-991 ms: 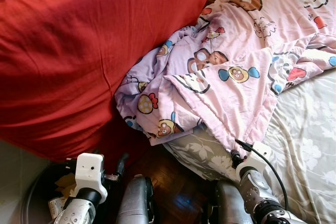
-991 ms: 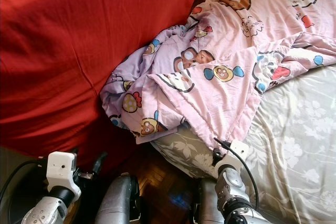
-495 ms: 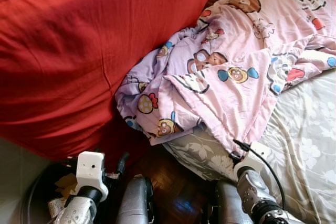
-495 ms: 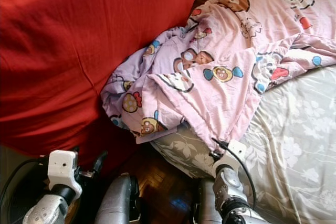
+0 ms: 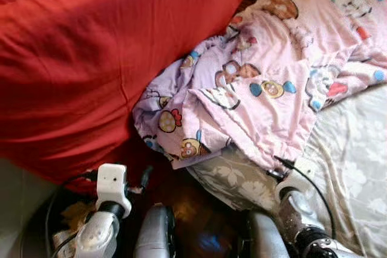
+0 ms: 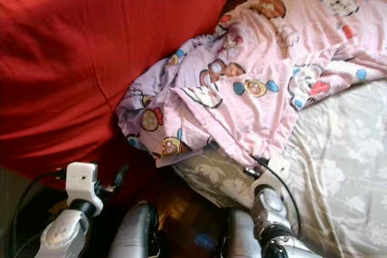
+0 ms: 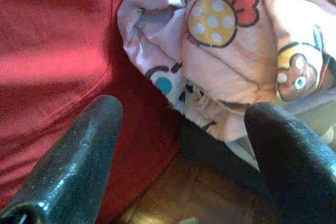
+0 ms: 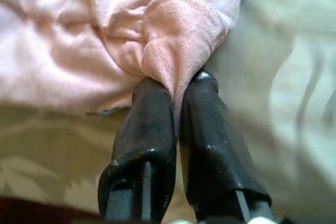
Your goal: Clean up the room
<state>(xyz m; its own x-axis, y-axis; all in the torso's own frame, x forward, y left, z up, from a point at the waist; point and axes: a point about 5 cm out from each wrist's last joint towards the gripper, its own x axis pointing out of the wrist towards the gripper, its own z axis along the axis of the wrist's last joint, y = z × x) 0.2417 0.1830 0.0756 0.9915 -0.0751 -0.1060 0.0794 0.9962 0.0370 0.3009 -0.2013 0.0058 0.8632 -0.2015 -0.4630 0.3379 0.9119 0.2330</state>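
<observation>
The right gripper [image 8: 176,129] pinches the near corner of a pink cartoon-print blanket [image 5: 272,70], fingers clamped tight on a fold of cloth. The left gripper [image 7: 184,150] hangs spread wide above the wooden floor [image 5: 193,203]. The blanket sprawls rumpled across the floral bedsheet [image 5: 357,167] toward a red cover [image 5: 91,58] beyond. Soft, light and limp, it likely handles best by corners.
</observation>
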